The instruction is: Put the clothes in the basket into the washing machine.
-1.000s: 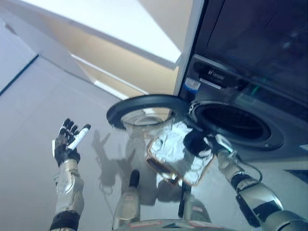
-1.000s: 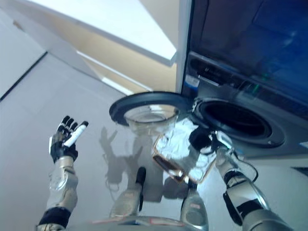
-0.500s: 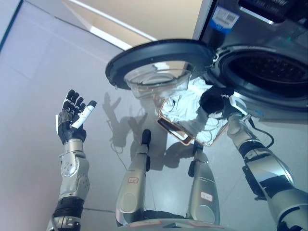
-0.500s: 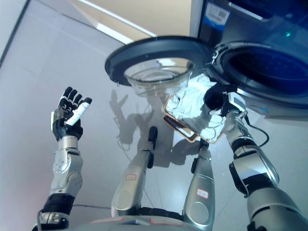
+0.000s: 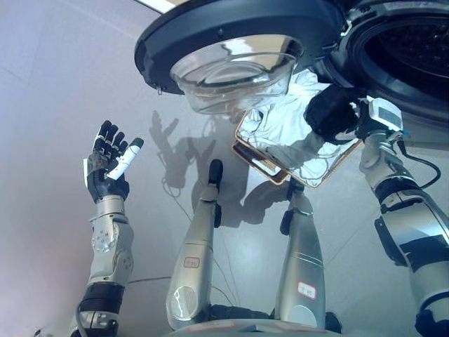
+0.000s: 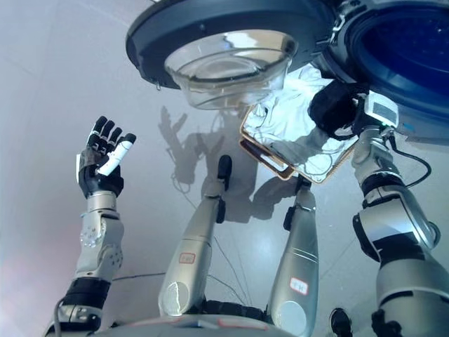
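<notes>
A wire basket with a copper-coloured rim [image 5: 258, 162] stands on the floor below the washing machine's open door [image 5: 231, 31]. White clothes [image 5: 280, 126] lie heaped in it. My right hand [image 5: 333, 112] is above the clothes at the basket's right side, its back towards me and its fingers over the cloth. My left hand [image 5: 106, 163] is held up at the left, fingers straight and spread, empty. The machine's dark drum opening [image 5: 414, 49] is at the top right, just above my right hand.
The round door with its glass bowl [image 5: 235, 70] hangs out over the basket's far side. Grey tiled floor [image 5: 49, 105] spreads to the left of the machine and the basket.
The whole picture has shifted as the camera tilted down toward the floor. My right hand has come lower over the clothes in the basket. My left hand keeps its raised, open pose.
</notes>
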